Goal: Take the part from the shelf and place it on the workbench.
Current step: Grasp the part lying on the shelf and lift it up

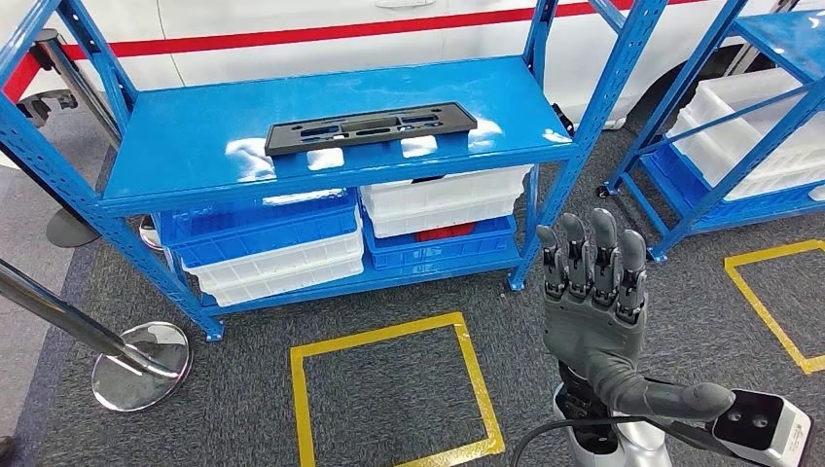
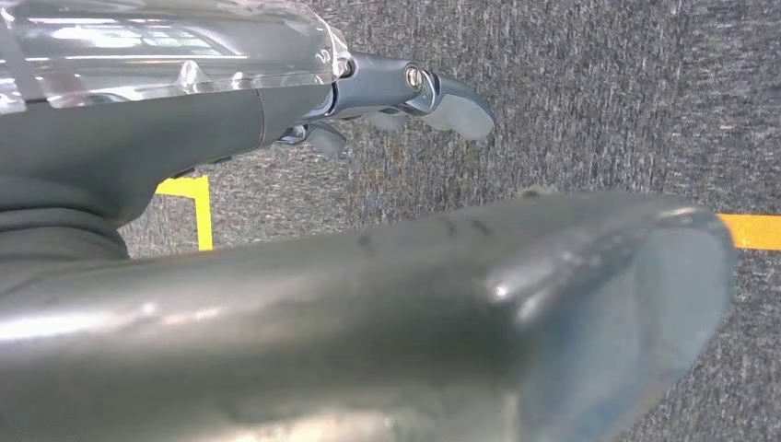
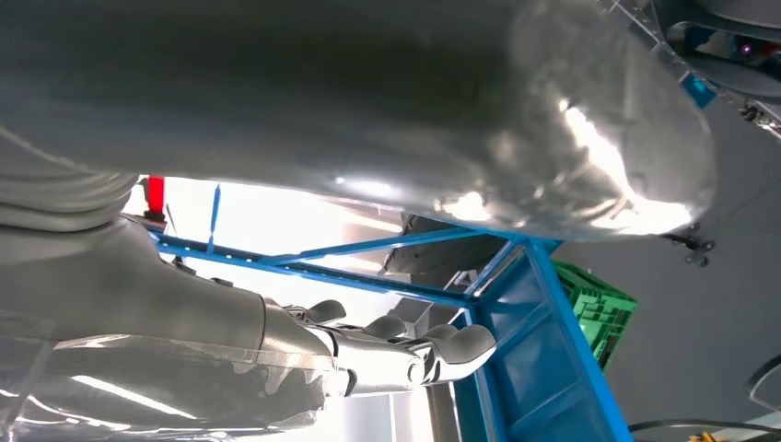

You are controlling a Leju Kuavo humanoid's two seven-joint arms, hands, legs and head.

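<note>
Grey carpet (image 1: 389,389), yellow floor tape (image 1: 302,409)

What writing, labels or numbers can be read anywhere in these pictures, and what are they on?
None can be read.
The black part on the blue shelf bears cut-outs, no lettering.
The white and blue bins show no labels.
The yellow square on the floor is tape, without text.
The white vehicle shows a red stripe, no words.
</note>
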